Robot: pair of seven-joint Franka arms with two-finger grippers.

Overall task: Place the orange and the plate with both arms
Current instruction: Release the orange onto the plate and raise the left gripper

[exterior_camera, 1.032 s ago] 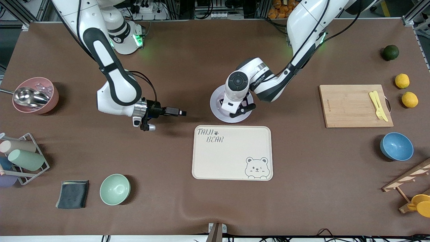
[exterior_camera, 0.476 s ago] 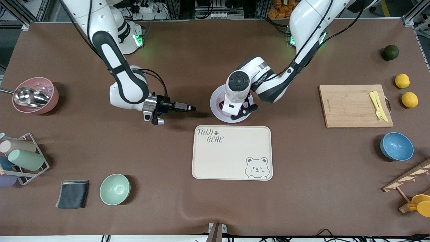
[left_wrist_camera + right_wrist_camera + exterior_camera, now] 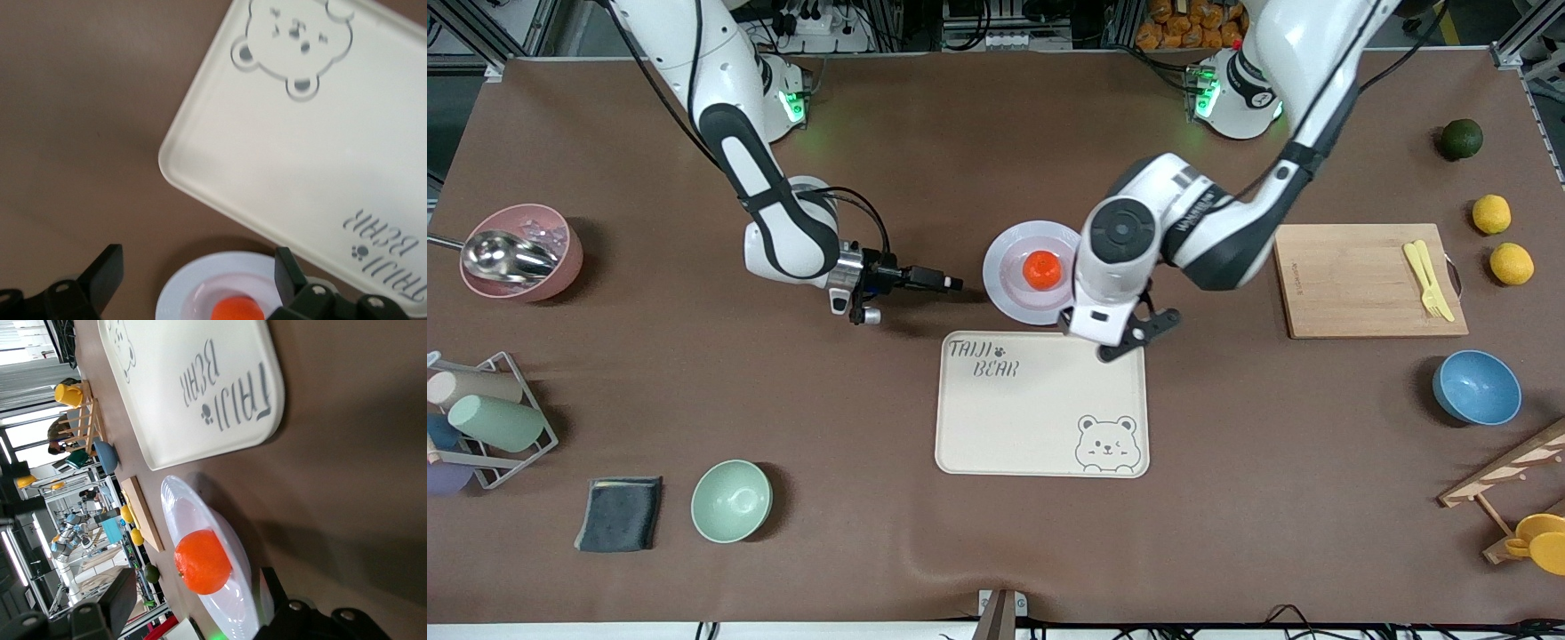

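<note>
**Orange on plate, both grippers empty**

Right gripper (image 3: 951,284) hovers low over bare table, beside the plate (image 3: 1005,267) toward the right arm's end; jaws wide, holding nothing. Orange (image 3: 1041,269) sits in the plate's centre well. Plate lies just farther from the front camera than the bear-print tray (image 3: 1040,418). Left gripper (image 3: 1129,342) hangs over the tray's corner, jaws wide, empty.

plate (image 3: 1007,286): edge toward left arm's end hidden under left arm | left wrist view: plate (image 3: 193,293) and orange (image 3: 235,311) cut by frame edge
</note>
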